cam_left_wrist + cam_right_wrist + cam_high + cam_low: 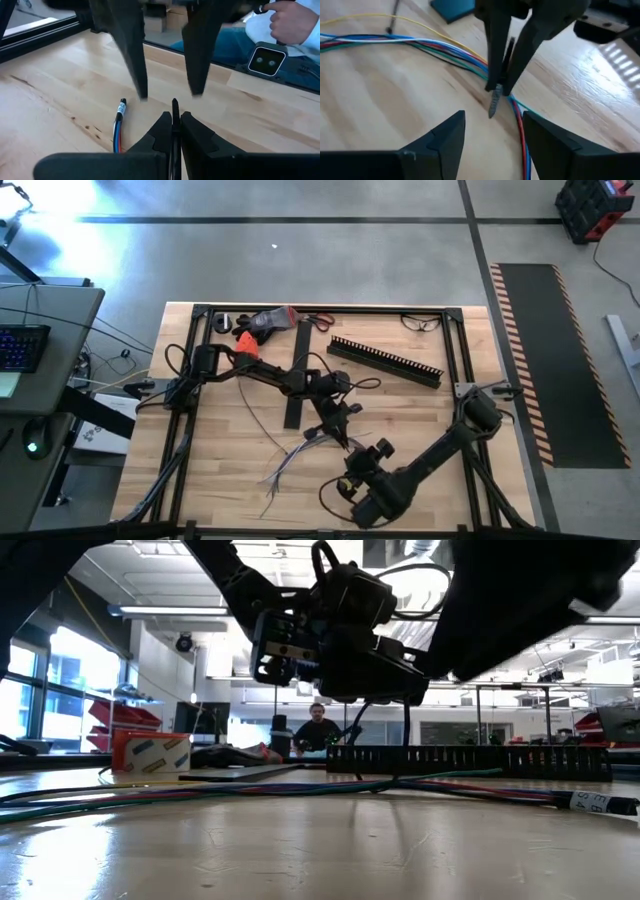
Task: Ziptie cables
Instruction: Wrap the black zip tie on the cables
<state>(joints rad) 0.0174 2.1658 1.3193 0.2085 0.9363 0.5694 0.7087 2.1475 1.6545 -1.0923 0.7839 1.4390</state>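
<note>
Looking down in the high view, the cables (300, 455) lie on the table (230, 450), free ends splayed away from the slotted channel (385, 361). The left gripper (340, 428) hangs over their bundled part, nearer the channel; the right gripper (362, 475) sits just beyond it, on the side away from the channel.

At table height, the cables (300, 788) run flat in front of the channel (470, 760), and a gripper hovers just above them; which arm it belongs to is hard to say.

From the left wrist, its fingers (160, 131) are pressed together on a thin dark strip, probably the zip tie (175, 107); the right fingers (135, 55) stand apart beyond it.

From the right wrist, the ribbed zip tie (494, 102) points down at the cables (445, 50) between its own spread fingers (445, 132).

The tie's tail should be fed squarely, I judge, keeping the bundle gathered. Whether the tie already loops under the wires is hidden.
</note>
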